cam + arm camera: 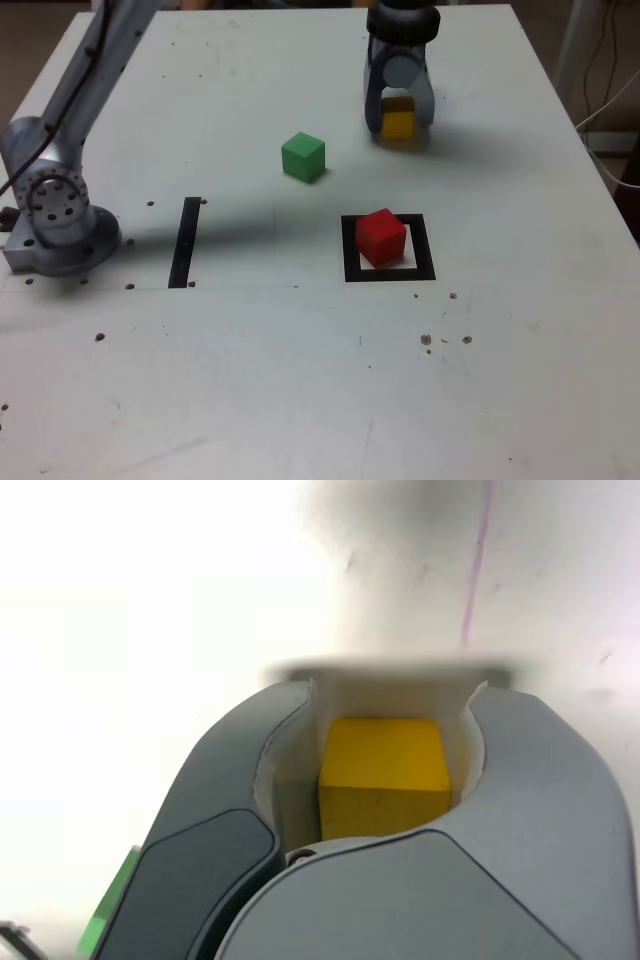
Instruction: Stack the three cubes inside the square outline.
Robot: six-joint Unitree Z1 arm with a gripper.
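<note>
Exterior view: partly open grey fingers (373,108) straddle the solid yellow cube (398,125) beyond the black square outline (351,250), gripping it, probably to carry it to the red cube, while the red cube (380,237) inside seems the base, the green cube (303,157) waiting beyond-left of the outline.

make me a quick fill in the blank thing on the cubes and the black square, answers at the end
The solid red cube sits inside the thick black square outline, turned at an ____ to its sides.
The block between the jaws of the grey gripper is coloured ____.
In the exterior view, the solid green cube lies to the ____ of the red cube.
The number of cubes inside the outline is ____.

Missing words: angle; yellow; left; one
</note>
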